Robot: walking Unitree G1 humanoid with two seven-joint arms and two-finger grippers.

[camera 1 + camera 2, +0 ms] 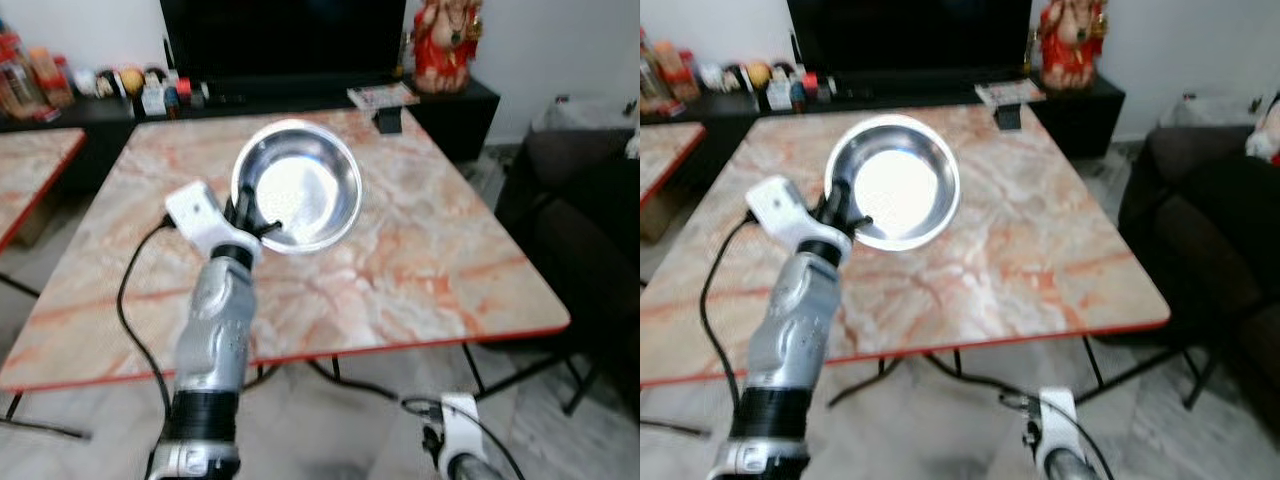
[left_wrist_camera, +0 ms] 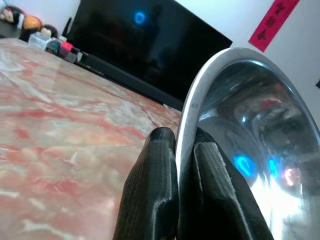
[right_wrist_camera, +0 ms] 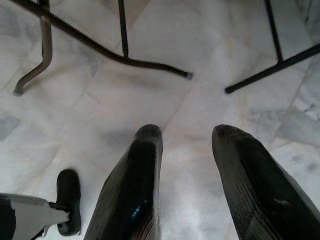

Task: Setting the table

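Left eye view: the left gripper is clamped on the left rim of a steel bowl, and the bowl hangs tilted over the marble table, its open face turned up toward the camera rather than lying flat. It sits over the middle of the table, nearer the far edge than the near one. In the left wrist view the two black fingers pinch the thin rim from either side, with the rest of the bowl standing out beyond them.

The main risk, as I judge it, lies in that grip. A thin, slick metal edge held at one point lets the bowl pivot or slide out, and it could then clatter onto the table or roll toward an edge. Releasing while it is this tilted would likely leave it landing on its rim. I cannot tell how high above the table it hangs.

The right gripper hangs idle below the table's near edge, its fingers spread apart over the floor.
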